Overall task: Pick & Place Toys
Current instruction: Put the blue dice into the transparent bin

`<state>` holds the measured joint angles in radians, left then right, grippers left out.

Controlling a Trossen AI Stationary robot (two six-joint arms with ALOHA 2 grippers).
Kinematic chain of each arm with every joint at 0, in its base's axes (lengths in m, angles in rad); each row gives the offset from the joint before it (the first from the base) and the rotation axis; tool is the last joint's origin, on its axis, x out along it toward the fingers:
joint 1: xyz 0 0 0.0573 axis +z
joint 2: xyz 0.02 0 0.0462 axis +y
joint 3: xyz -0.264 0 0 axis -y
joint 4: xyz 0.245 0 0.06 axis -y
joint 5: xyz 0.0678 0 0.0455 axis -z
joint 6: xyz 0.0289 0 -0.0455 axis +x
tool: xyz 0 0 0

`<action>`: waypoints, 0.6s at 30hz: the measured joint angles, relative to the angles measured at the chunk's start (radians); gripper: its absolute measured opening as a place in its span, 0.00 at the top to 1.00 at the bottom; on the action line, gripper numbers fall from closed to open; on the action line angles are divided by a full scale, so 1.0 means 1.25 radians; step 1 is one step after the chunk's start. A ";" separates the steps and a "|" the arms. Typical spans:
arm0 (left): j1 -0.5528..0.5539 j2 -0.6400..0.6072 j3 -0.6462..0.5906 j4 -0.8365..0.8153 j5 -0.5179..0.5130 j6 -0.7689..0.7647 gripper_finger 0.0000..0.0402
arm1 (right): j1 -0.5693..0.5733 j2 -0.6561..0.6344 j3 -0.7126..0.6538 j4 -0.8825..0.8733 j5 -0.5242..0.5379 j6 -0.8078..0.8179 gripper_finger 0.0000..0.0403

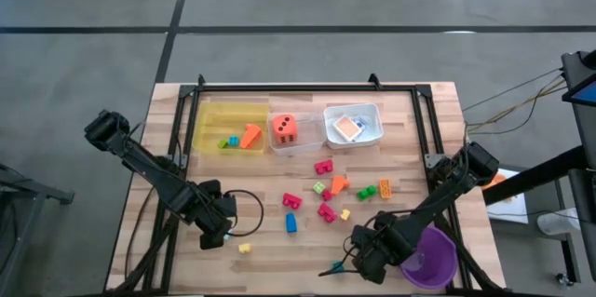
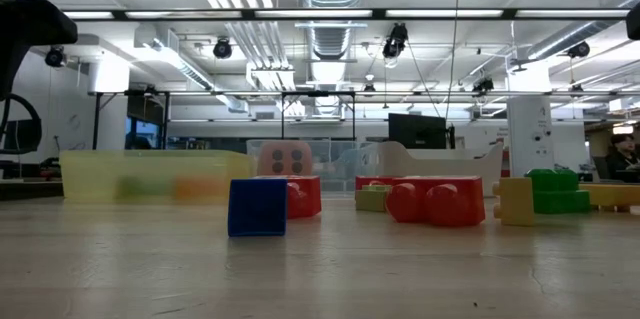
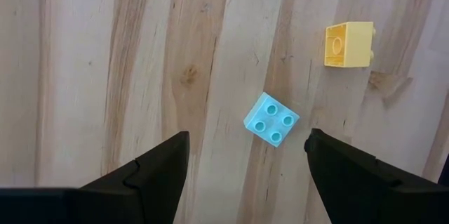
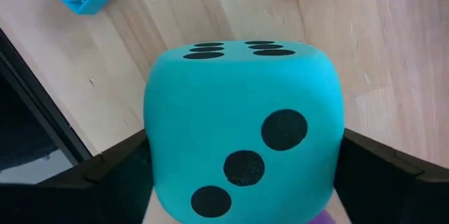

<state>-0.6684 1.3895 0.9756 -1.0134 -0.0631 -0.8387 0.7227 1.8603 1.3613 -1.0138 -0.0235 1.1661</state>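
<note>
R gripper (image 4: 242,175) clamps 1 teal die (image 4: 242,140); L gripper (image 3: 245,164) wide (2 blocks below: light-blue (image 3: 271,119), yellow (image 3: 349,43)), lower left.

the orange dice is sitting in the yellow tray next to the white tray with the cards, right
Not quite. The orange dice sits in the clear tray, between the yellow tray and the white tray holding the cards. The high view shows it.
</note>
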 joint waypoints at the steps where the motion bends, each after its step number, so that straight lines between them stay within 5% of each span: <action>1: 0.000 0.000 0.000 0.000 0.000 0.000 0.30 | 0.000 0.000 0.000 0.000 0.000 0.000 0.18; 18: 0.000 0.000 0.000 0.000 0.000 0.000 0.30 | 0.004 -0.002 0.036 0.007 0.028 0.028 0.22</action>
<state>-0.6684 1.3895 0.9756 -1.0134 -0.0630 -0.8384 0.7273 1.8584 1.4068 -1.0050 0.0116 1.2007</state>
